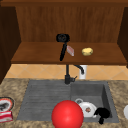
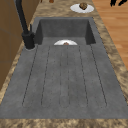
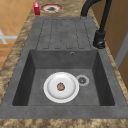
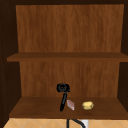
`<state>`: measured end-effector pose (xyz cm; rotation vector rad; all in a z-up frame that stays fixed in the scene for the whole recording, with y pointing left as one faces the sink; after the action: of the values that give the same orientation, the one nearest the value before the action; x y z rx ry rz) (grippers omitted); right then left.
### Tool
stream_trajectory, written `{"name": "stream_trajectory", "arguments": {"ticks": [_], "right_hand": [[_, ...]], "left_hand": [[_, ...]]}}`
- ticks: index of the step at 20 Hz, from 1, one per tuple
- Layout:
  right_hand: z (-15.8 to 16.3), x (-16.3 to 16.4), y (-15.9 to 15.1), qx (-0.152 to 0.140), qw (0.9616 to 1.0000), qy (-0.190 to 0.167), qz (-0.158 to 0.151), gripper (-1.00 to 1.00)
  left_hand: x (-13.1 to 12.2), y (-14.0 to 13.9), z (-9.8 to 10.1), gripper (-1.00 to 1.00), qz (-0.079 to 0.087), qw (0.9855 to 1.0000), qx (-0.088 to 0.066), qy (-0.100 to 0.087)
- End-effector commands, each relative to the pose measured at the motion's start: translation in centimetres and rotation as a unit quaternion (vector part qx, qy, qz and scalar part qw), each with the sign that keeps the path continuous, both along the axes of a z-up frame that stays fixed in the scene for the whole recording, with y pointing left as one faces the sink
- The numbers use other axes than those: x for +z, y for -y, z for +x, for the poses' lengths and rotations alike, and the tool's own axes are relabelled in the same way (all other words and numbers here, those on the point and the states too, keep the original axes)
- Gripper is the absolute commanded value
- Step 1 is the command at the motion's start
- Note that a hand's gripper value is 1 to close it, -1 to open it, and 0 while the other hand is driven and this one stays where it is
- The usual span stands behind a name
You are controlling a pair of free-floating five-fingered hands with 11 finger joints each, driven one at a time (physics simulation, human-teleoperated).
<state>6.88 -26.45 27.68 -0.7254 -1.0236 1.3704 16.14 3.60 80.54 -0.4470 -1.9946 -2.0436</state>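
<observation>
My right hand (image 1: pixel 102 113) hangs at the front right corner of the sink basin (image 1: pixel 106 93), just right of a white plate (image 1: pixel 87 109) lying in the basin. In the left side view the hand's fingers (image 2: pixel 117 2) appear at the top right, out past the counter's front edge, straight and spread, holding nothing. The plate (image 3: pixel 61 87) carries a small brown bit of food at its middle and lies beside the drain (image 3: pixel 82 80). A big red ball (image 1: pixel 67 114) sits low in the front view, before the drainboard's front edge.
A black faucet (image 1: pixel 67 75) stands behind the sink. The lower shelf (image 1: pixel 37 53) holds a black camera (image 1: pixel 62 37), a small pink box (image 1: pixel 70 50) and a yellow lump (image 1: pixel 87 51). A plate (image 1: pixel 5 103) and red box (image 1: pixel 5 116) sit on the left counter, another plate (image 2: pixel 82 7) on the right.
</observation>
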Motion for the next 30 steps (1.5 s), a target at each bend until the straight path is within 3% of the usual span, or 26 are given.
{"name": "stream_trajectory", "arguments": {"ticks": [1, 3, 7, 13, 17, 21, 30], "right_hand": [[0.0, 0.0, 0.0, 0.000, 1.0000, 0.000, 0.000, 0.00], [0.0, 0.0, 0.0, 0.000, 1.0000, 0.000, 0.000, 0.00], [0.0, 0.0, 0.0, 0.000, 1.0000, 0.000, 0.000, 0.00], [0.0, 0.0, 0.0, 0.000, 1.0000, 0.000, 0.000, 0.00], [0.0, 0.0, 0.0, 0.000, 1.0000, 0.000, 0.000, 0.00], [0.0, 0.0, 0.0, 0.000, 1.0000, 0.000, 0.000, 0.00], [0.0, 0.0, 0.0, 0.000, 1.0000, 0.000, 0.000, 0.00]], "left_hand": [[-0.8, 0.8, 2.2, -1.00, 0.015, 0.9998, -0.015, -0.003], [-1.2, 1.1, 3.4, -1.00, 0.016, 0.9997, -0.015, -0.003], [-2.3, 0.9, 4.5, -1.00, 0.022, 0.9992, -0.031, -0.009], [-3.7, 0.8, 6.5, -1.00, 0.023, 0.9988, -0.044, 0.000], [-4.7, 0.7, 8.2, -1.00, 0.023, 0.9989, -0.041, 0.000], [-4.6, 0.8, 10.3, -1.00, 0.014, 0.9992, -0.037, 0.001], [-4.6, 0.8, 11.5, -1.00, 0.017, 0.9980, -0.062, 0.001]]}}
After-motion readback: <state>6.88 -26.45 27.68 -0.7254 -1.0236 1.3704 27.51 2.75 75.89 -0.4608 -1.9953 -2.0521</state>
